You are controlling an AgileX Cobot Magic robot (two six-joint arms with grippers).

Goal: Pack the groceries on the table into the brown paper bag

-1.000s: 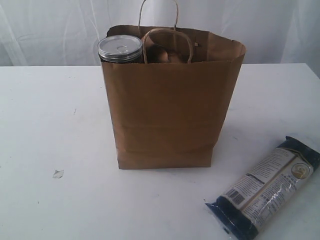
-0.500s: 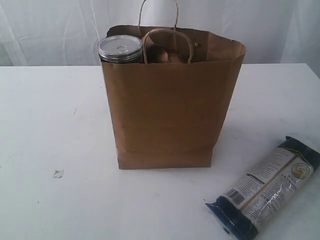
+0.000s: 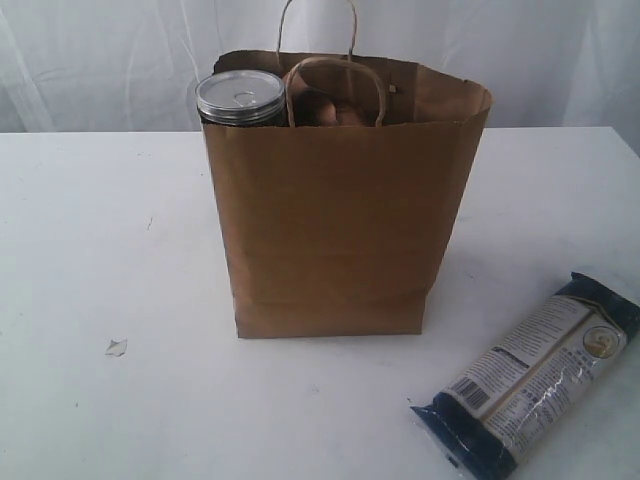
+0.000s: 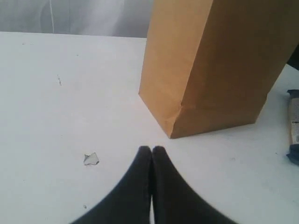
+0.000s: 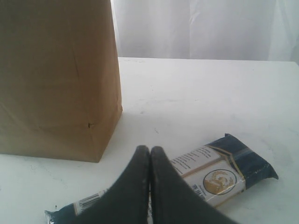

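Note:
The brown paper bag (image 3: 340, 210) stands upright in the middle of the white table (image 3: 90, 250). A silver pull-tab can (image 3: 240, 97) pokes up out of its left corner. The long dark-blue packet (image 3: 530, 375) lies flat on the table at the front right. Neither arm shows in the exterior view. My left gripper (image 4: 152, 149) is shut and empty, hovering just short of a bottom corner of the bag (image 4: 215, 65). My right gripper (image 5: 150, 149) is shut and empty too, above the packet (image 5: 210, 172), with the bag (image 5: 56, 79) beside it.
A small torn scrap (image 3: 116, 347) lies on the table left of the bag, also seen as a scrap (image 4: 91, 159) in the left wrist view. A white curtain (image 3: 100, 60) hangs behind the table. The packet's end (image 4: 293, 126) shows past the bag.

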